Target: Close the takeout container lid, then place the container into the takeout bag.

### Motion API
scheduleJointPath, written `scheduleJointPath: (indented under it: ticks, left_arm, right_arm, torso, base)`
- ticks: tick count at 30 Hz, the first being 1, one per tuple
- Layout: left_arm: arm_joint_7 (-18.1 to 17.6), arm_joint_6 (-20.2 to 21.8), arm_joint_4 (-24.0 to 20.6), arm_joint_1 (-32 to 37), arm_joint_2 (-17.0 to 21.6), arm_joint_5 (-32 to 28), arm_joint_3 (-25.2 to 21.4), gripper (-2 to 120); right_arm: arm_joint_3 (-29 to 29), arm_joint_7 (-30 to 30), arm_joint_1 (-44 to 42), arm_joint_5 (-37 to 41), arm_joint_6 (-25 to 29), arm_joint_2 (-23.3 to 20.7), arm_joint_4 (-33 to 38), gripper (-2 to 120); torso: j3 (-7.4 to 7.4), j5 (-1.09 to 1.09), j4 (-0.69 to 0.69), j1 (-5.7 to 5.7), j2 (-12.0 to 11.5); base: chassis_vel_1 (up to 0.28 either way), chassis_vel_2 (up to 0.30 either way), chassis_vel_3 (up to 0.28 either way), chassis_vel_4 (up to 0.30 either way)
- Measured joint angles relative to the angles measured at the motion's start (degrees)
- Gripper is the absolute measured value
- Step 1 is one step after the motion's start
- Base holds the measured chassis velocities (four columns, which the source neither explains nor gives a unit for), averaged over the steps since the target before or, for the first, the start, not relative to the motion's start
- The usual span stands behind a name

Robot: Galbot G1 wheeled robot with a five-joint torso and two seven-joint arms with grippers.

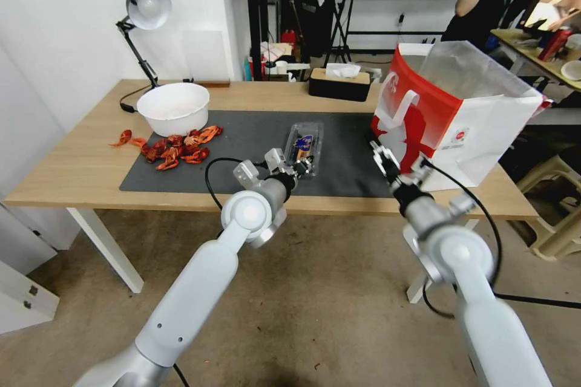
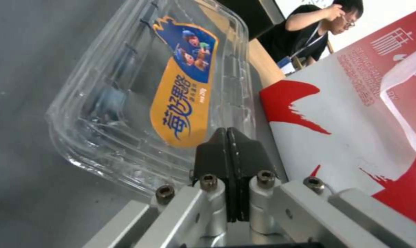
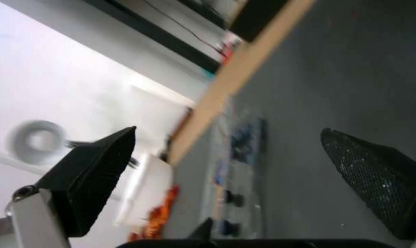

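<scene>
Takeout container [image 1: 304,148] on the dark mat [image 1: 181,178] just left of the takeout bag [image 1: 448,115], lid [image 2: 180,89] apparently down, left gripper [image 2: 227,137] clenched empty at its near edge, probably to press, right gripper [image 3: 226,165] spread, moving fast beside the bag.

Two smooth pale grey arms with rounded white joint housings, each trailing a looping black cable near the wrist. On the left gripper [image 2: 227,137], black wedge-shaped fingers [image 2: 212,155] bolted to silver aluminium brackets by dark hex-socket screws. On the right gripper [image 3: 226,137], broad black tapered fingers [image 3: 93,179] with a finely dotted texture, set on a silver mount with one screw.
</scene>
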Motion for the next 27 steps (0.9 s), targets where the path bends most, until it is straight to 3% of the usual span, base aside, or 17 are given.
scheduleJointPath:
  ticks: [5, 12, 25, 27]
  left_arm:
    - [-0.12, -0.1, 0.49, 0.17, 0.05, 0.06, -0.16, 0]
    - [-0.3, -0.34, 0.65, 0.48, 0.18, 0.3, -0.29, 0]
    - [-0.22, -0.8, 0.81, 0.8, 0.19, 0.8, -0.49, 0]
    - [-0.2, -0.83, 0.8, 0.82, 0.29, 0.73, -0.83, 0]
  right_arm:
    - [-5.3, 6.72, 9.08, -1.54, -6.45, 1.75, -7.89, 100]
    - [-9.46, 10.15, 16.83, -0.99, -11.57, 3.19, -14.1, 100]
    - [-12.14, 16.76, 22.27, 1.47, -18.15, 4.67, -19.12, 100]
    - [-12.18, 18.78, 23.03, 2.46, -19.8, 5.02, -19.75, 95]
  torso:
    - [0.0, 0.0, 0.02, 0.0, 0.0]
    - [0.0, 0.01, 0.01, -0.01, 0.0]
    - [-0.02, -0.01, -0.01, -0.01, 0.01]
    - [-0.03, -0.03, -0.02, -0.03, 0.03]
  base:
    - [0.0, 0.0, 0.0, 0.0]
    - [0.0, 0.0, 0.0, 0.0]
    - [0.0, 0.0, 0.0, 0.0]
    - [0.0, 0.0, 0.0, 0.0]
